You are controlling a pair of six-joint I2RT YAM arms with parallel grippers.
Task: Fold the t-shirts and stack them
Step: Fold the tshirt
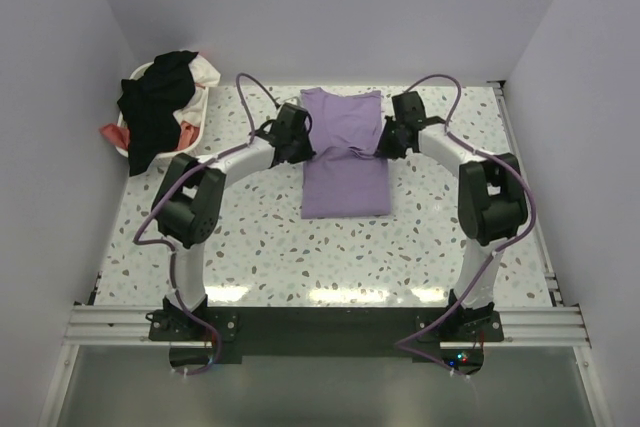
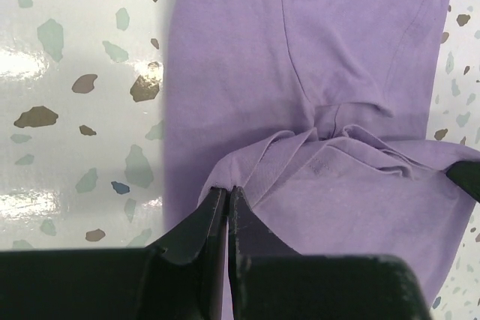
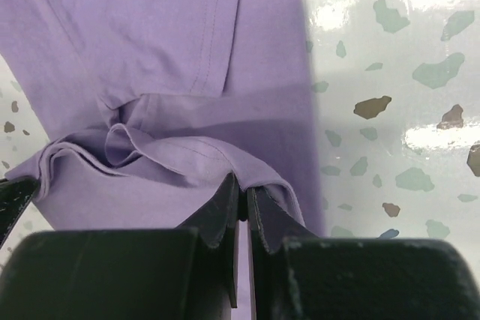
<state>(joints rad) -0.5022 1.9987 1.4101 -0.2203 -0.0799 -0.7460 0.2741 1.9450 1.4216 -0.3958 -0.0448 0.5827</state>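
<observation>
A purple t-shirt (image 1: pixel 345 152) lies lengthwise at the table's middle back, partly folded, with a bunched crease across its middle. My left gripper (image 1: pixel 305 147) is at its left edge and my right gripper (image 1: pixel 383 145) at its right edge. In the left wrist view my left gripper (image 2: pixel 227 192) is shut on a fold of the purple t-shirt (image 2: pixel 330 73). In the right wrist view my right gripper (image 3: pixel 242 183) is shut on the hem edge of the purple t-shirt (image 3: pixel 150 43). Both hold the cloth a little above the layer below.
A white basket (image 1: pixel 132 137) at the back left holds several crumpled garments, black (image 1: pixel 160 97), white and red. The speckled table (image 1: pixel 260 247) stretches in front of the shirt. White walls enclose the back and both sides.
</observation>
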